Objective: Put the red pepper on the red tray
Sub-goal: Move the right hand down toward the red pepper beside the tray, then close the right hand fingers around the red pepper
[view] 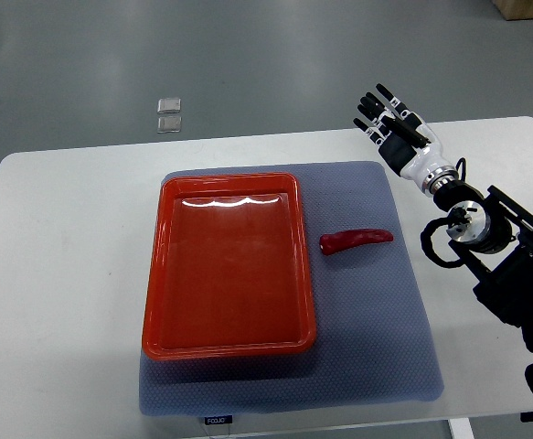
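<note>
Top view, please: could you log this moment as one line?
right hand open, raised | red pepper on mat, right of red tray | tray empty

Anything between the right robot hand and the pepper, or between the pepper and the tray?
Nothing visible. The right robot hand hangs open beyond the red pepper, with only bare grey mat between the pepper and the red tray.

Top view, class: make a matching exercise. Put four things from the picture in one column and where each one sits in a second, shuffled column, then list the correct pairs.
Things:
1. red pepper
2. red tray
3. right hand
4. blue-grey mat

Places:
A. spread on the white table, under the tray
B. raised at the mat's far right corner, fingers spread
C. on the mat, just right of the tray
D. on the mat's left half, holding nothing

Pairs: 1-C, 2-D, 3-B, 4-A
</note>
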Controlling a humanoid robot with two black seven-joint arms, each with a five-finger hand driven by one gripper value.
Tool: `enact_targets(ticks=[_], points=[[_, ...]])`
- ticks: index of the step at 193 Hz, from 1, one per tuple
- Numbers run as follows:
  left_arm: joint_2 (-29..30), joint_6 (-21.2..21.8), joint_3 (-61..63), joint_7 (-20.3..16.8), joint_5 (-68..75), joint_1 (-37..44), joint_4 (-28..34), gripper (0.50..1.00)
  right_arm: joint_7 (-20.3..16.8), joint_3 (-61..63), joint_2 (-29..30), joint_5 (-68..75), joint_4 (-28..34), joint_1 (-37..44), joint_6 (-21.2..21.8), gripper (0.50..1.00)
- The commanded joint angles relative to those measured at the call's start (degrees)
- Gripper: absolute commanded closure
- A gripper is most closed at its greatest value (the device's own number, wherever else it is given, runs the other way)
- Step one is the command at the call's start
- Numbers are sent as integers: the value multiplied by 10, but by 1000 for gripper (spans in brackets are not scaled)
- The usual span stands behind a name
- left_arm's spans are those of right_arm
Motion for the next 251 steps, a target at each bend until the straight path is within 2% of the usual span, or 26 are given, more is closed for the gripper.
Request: enact_targets(ticks=[1,40,64,104,125,151,169,227,251], points=[[0,-1,0,0,0,-1,0,500,0,0,1,0,0,0,2,587],[0,0,-1,-1,-1,-1,-1,500,0,-6,-1,-5,0,1,6,587],[0,0,0,-1,-1,-1,-2,500,-4,-32,-24,-23,4,11,20,587],[0,0,2,-1,0,-1,-3,500,-50,-174,-116,-224,42,80,74,587],[0,-1,3,-1,0,-1,-8,500,-69,-330,-185,-300,96,162,89,587],[0,-1,3,-1,0,-1,-19,500,-71,-514,-228,-313,141,274,83,587],[0,-1,4,-1,0,-1,-19,500,-71,-577,-238,-329,169,313,78,587],[0,-1,2,-1,0,-1,-18,500,-75,-662,-236,-408,190,320,19,589],[0,-1,2,-1,0,-1,-18,500,-75,-670,-235,-415,190,319,11,589]])
